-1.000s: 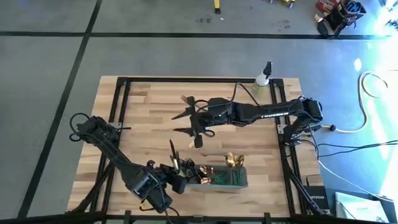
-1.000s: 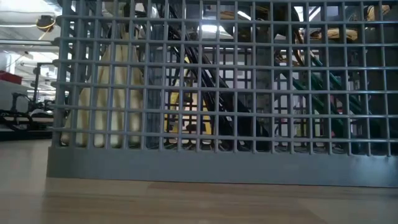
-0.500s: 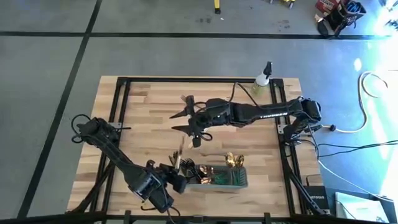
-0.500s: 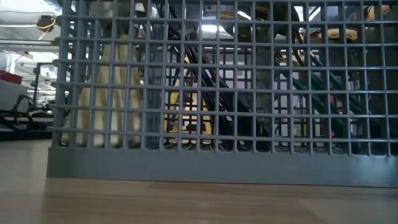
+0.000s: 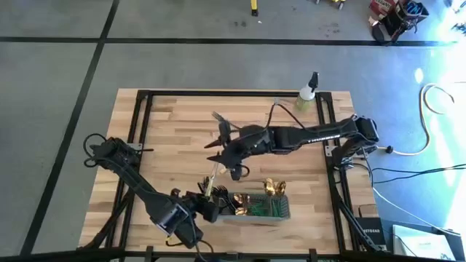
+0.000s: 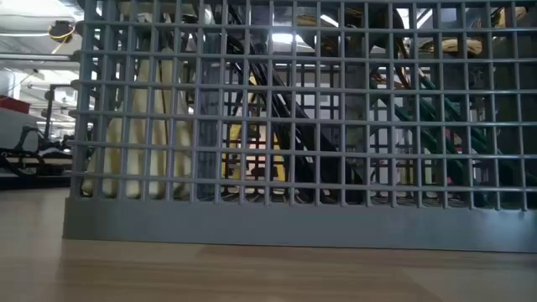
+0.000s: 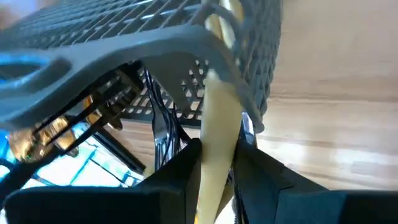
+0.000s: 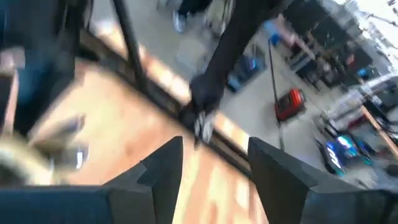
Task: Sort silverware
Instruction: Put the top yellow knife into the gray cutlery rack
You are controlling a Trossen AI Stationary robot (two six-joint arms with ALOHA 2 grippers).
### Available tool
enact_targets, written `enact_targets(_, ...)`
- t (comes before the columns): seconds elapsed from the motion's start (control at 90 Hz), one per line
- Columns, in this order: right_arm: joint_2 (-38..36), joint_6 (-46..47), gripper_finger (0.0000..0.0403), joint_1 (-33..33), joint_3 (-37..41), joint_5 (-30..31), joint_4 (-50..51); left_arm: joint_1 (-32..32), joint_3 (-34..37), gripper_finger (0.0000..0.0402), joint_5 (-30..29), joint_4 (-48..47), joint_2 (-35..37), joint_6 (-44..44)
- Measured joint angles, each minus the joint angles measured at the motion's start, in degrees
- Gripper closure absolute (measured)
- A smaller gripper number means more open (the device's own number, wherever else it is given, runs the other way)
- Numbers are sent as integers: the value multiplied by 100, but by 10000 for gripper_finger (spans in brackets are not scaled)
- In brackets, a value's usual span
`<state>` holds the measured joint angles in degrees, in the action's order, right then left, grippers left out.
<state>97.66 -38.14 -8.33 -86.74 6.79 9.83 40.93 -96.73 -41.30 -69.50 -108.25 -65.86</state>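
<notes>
on the wooden counter (image 5: 167, 138), the left claw (image 7: 214, 165) pinches a cream-handled piece (image 7: 217, 134) upright at the caddy (image 5: 255, 207) rim, ready to slot in; right claw (image 5: 227, 156) hangs open, empty.

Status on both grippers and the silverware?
Left gripper shut on cream-handled utensil at grey wire-mesh caddy. Right gripper open mid-table, empty. Nothing blocking.

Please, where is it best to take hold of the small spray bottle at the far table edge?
Likely the spray bottle by its pale body, from the side: it seems to stand upright, and its dark nozzle on top is narrow.
</notes>
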Motion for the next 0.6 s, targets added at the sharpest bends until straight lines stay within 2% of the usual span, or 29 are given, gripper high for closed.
enact_targets(0.1,-230,-293,237,-93,4,725,808,0,0,322,-2,7,0,448)
enact_targets(0.156,-407,-292,237,-62,4,697,1200,2,0,322,-4,12,0,573)
enact_targets(0.211,-576,-223,237,92,4,277,1498,0,0,322,-4,13,0,564)
enact_targets(0.333,-755,85,237,741,4,-1244,2035,0,0,322,-2,28,-2,548)
enact_targets(0.411,-687,644,237,1342,4,-2358,2132,0,0,322,-4,46,-2,542)
enact_targets(0.533,-308,1927,237,2096,8,-5137,1664,0,0,322,-4,160,-2,537)
enact_targets(0.6,-141,2656,237,2213,10,-6093,1147,0,0,322,-4,152,-2,528)
